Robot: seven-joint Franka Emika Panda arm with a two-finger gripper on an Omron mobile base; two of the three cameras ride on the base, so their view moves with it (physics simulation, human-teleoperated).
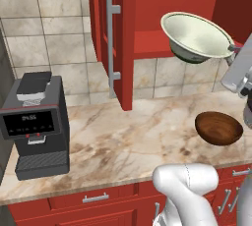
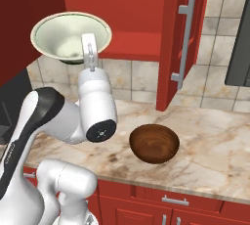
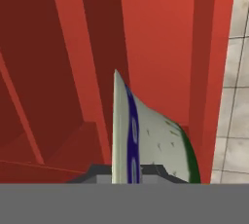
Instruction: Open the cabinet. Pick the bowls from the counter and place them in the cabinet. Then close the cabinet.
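The cabinet stands open, its left door [image 1: 123,38] and right door [image 2: 183,38] swung out, and the red shelf [image 2: 129,40] shows inside. My gripper [image 2: 89,48] is shut on the rim of the pale cream-green bowl [image 1: 197,36]. It holds that bowl tilted in the air in front of the shelf, well above the counter [image 1: 123,136]. In the hand view the same bowl [image 3: 146,140] is seen edge-on between the fingertips, against the red cabinet interior. The dark brown wooden bowl [image 1: 219,127] sits upright on the counter below, also seen in the right base view [image 2: 154,143].
A black coffee machine [image 1: 37,124] stands on the left part of the counter. Red base cabinets with short handles [image 1: 96,198] run under the front edge. A dark appliance [image 2: 239,38] hangs at the far right. The open doors jut out over the counter.
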